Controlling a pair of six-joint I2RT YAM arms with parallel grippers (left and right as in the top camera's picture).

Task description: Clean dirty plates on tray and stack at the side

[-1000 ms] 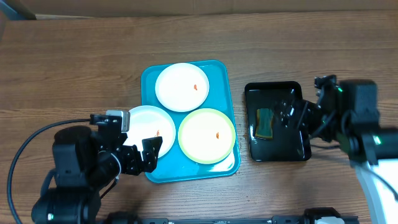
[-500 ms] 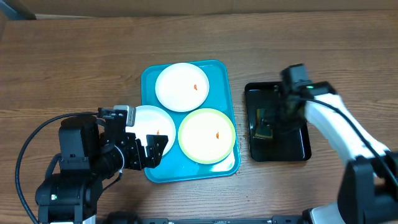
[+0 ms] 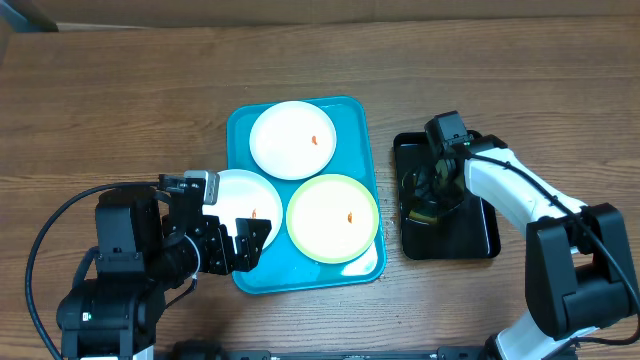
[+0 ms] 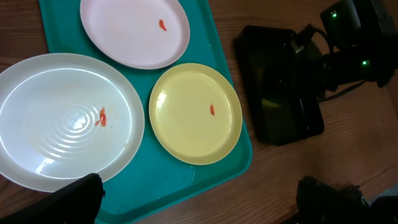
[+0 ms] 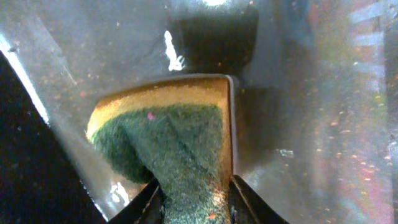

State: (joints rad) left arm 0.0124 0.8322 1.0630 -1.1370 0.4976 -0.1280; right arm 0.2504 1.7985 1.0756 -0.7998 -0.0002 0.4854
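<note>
Upper white plate, left white plate and green-rimmed plate, each smeared orange-red, lie on the turquoise tray at frame centre. Left gripper is at the tray's lower-left edge, jaws spread. Right gripper pinches the sponge in the black tray, right of centre.

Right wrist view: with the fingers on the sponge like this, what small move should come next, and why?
Probably keep squeezing the sponge in the black tray, then let it go. The right gripper looks closed on it, squeezing its near end, and the plates on the turquoise tray show orange smears.
</note>
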